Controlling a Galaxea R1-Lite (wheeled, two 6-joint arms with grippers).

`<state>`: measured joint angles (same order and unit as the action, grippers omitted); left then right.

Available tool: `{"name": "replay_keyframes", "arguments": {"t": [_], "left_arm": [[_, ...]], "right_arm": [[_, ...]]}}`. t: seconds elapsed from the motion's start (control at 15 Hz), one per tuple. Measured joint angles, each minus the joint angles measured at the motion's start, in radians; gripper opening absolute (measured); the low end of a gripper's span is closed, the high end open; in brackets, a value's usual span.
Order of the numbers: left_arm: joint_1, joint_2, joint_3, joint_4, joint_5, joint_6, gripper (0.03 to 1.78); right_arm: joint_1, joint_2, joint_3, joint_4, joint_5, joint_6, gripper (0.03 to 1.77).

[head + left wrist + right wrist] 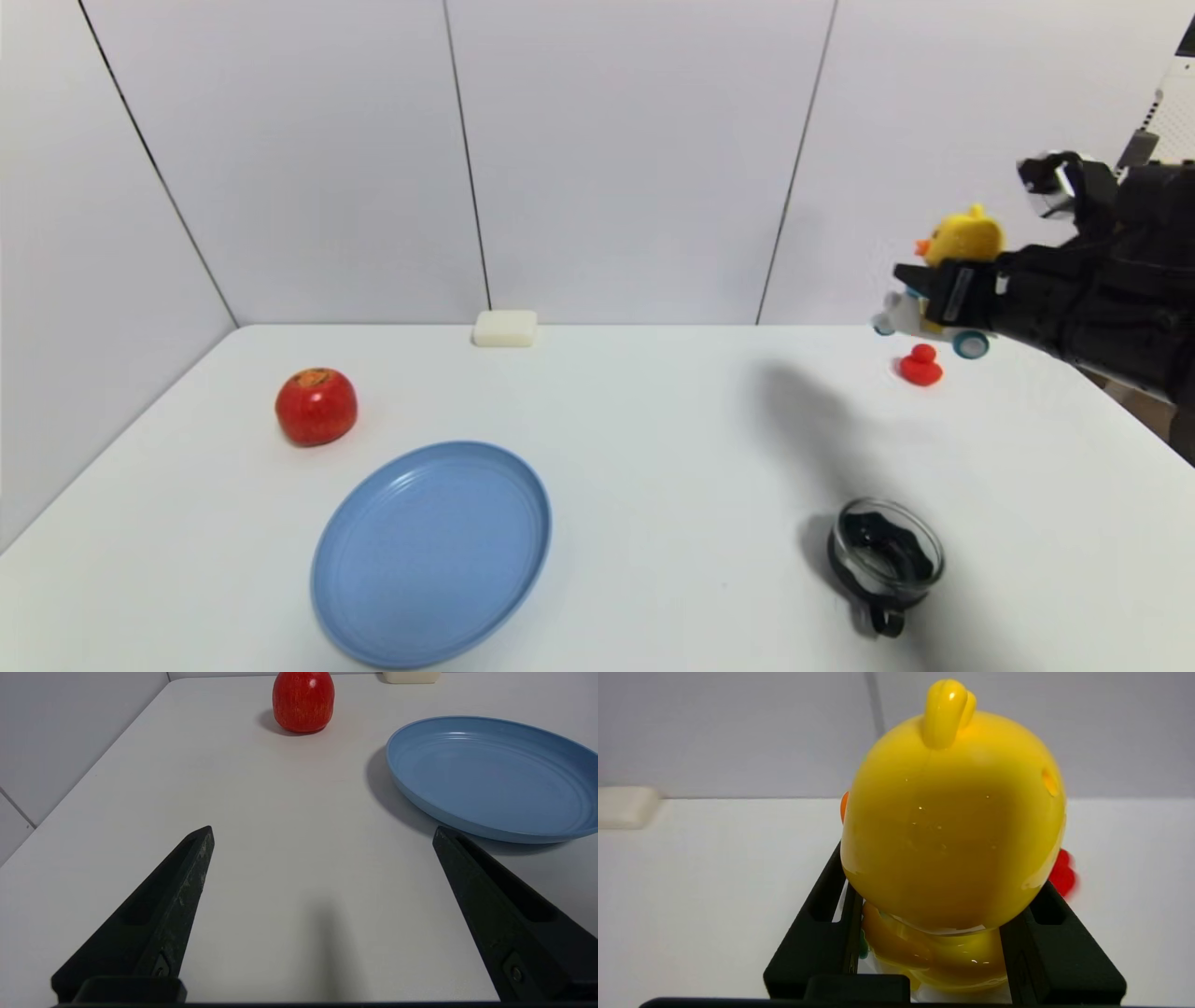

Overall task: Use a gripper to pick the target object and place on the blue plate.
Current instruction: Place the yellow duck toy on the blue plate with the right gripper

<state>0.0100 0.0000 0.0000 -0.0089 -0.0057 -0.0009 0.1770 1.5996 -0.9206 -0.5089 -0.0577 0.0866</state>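
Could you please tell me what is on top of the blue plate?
Nothing rests on the blue plate: its inner surface is bare in the head view. The underside and the patch of table beneath it are covered, so I cannot tell what is there.

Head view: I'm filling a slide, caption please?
Right gripper holds the yellow duck toy above the table; the blue plate lies empty.

Yellow duck toy [965, 238] in right claw [948, 289], above the white table [653, 485].

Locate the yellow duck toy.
Head view: the yellow duck toy is at the robot's right, clamped in the right end effector, raised above the table near the small red duck.
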Motion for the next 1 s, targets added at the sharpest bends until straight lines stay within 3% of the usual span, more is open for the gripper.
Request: {"name": "replay_keyframes", "arguments": {"t": [0.4, 0.67, 1.0], "left_arm": [[0.0, 0.0, 0.0, 0.0, 0.0, 0.0, 1.69], [0.0, 0.0, 0.0, 0.0, 0.0, 0.0, 1.69], [0.0, 0.0, 0.0, 0.0, 0.0, 0.0, 1.69]], "right_arm": [[0.355, 0.162, -0.262, 0.08, -0.006, 0.0, 0.81], [0.554, 0.27, -0.327, 0.078, -0.009, 0.0, 0.81], [0.747, 0.366, -0.342, 0.059, -0.013, 0.007, 0.81]]}}
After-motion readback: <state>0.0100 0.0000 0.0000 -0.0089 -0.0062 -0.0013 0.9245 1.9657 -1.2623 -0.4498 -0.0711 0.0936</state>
